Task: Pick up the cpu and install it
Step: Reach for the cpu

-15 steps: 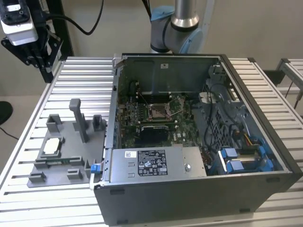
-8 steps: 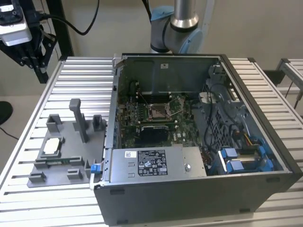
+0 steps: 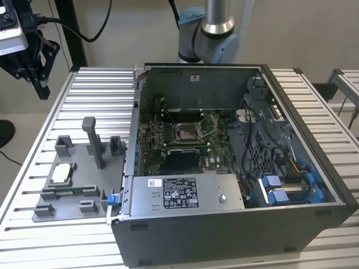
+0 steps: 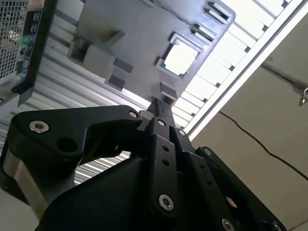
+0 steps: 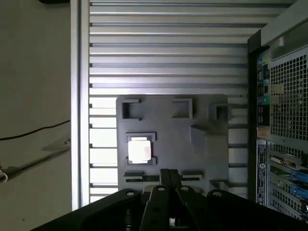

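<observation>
We see the cpu [image 5: 140, 149] lying in its pocket on the grey tray [image 5: 173, 149] near the bench [image 5: 168, 48] edge, with the jaws pressed together (and empty) well above it, so a descent without spreading them could, we judge, strike the chip's top.

A slatted aluminium table [image 3: 320, 106] is set before a beige wall [image 3: 134, 28], and another slatted surface [image 3: 346, 84] is seen at the exterior view's right. A pale floor [image 5: 33, 72] is crossed by a black cable [image 5: 33, 131].
</observation>
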You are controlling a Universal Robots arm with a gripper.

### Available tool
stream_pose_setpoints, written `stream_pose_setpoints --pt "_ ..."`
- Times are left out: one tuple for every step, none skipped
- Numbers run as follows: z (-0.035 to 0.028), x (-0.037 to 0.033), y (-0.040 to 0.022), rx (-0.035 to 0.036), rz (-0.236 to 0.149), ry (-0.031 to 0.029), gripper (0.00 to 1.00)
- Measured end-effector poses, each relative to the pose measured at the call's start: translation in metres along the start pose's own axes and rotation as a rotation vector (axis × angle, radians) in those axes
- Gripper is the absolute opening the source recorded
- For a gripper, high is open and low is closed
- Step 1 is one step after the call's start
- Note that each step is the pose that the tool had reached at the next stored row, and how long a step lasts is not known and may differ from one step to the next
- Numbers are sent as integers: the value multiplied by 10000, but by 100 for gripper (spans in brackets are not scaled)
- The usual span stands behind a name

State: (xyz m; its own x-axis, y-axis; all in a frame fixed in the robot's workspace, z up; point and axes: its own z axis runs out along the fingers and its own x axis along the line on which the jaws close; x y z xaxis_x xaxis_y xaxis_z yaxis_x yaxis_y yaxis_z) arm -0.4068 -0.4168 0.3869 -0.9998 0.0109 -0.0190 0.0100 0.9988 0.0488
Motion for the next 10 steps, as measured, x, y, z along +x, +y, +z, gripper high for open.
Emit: stream_pose_setpoints --pt "2 27 6 0 -11 0 0" --pt "5 56 15 0 -23 1 0" --pt "7 81 24 0 -33 2 0" --pt "10 110 39 -1 -43 2 0" --pt "12 133 57 -1 -51 2 0" --pt "14 152 77 -1 -60 3 0" --pt "16 168 96 -1 -71 3 0" --pt "18 183 108 -1 -86 4 0" --pt "18 197 110 -1 -106 6 0" --pt "20 211 110 -2 -130 7 0"
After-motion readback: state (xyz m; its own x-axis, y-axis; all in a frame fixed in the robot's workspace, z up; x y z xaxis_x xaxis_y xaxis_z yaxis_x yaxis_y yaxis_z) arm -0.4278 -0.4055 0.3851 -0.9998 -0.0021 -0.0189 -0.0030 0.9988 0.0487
